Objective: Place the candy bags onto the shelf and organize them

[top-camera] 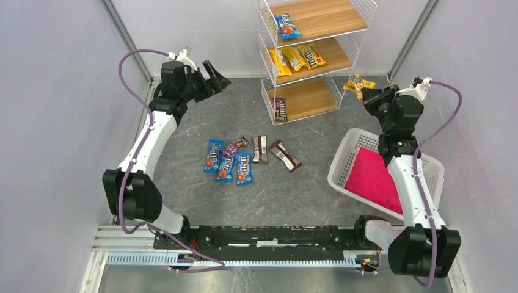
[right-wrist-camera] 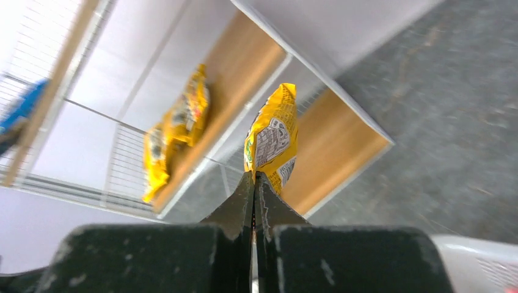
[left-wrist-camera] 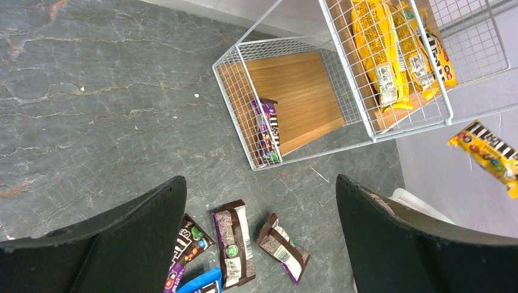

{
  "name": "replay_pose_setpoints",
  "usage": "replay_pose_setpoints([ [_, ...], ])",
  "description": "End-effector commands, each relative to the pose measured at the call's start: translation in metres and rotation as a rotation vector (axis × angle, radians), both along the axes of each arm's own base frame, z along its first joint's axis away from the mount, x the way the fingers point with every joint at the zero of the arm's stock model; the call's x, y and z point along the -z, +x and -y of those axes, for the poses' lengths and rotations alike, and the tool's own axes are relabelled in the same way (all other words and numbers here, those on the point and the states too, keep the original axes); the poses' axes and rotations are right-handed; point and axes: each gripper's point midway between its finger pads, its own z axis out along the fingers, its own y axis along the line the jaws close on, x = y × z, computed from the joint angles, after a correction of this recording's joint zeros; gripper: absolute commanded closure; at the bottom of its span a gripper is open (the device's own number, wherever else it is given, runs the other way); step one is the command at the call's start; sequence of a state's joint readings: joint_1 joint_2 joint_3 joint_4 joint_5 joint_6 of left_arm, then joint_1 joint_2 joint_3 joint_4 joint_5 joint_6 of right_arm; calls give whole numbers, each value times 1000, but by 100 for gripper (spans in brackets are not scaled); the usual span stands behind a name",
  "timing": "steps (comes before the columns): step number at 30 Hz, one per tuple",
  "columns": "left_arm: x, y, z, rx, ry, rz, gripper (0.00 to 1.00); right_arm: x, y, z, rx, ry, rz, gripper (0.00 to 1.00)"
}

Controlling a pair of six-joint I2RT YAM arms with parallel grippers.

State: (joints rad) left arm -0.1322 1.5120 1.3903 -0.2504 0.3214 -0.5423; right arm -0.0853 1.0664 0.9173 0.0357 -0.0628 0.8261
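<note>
The right claw (top-camera: 365, 91) pinches a yellow candy bag (top-camera: 357, 84) in the air just right of the shelf (top-camera: 330, 18). The left claw (top-camera: 215, 76) hangs spread wide at far left; loose bags (top-camera: 244, 161) lie on the bench (top-camera: 183, 122).

The shelf (top-camera: 333, 18) runs off the top edge, and the blue packet (right-wrist-camera: 24, 107) is a blurred, cropped smear.
</note>
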Motion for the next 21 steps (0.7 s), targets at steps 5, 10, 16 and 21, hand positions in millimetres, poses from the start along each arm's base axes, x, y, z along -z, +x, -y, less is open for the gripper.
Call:
replay_pose_setpoints([
  [5, -19, 6, -2, -2, -37, 47, 3, -75, 33, -14, -70, 210, 304, 100],
  [10, -18, 6, -4, -6, -39, 46, 3, -85, 53, -10, -47, 214, 340, 100],
  [16, -16, 7, -4, -7, -39, 42, 3, -87, 75, -10, -35, 224, 340, 100],
  [21, -15, 8, -4, -8, -39, 38, 3, -91, 84, -22, -60, 226, 351, 100],
])
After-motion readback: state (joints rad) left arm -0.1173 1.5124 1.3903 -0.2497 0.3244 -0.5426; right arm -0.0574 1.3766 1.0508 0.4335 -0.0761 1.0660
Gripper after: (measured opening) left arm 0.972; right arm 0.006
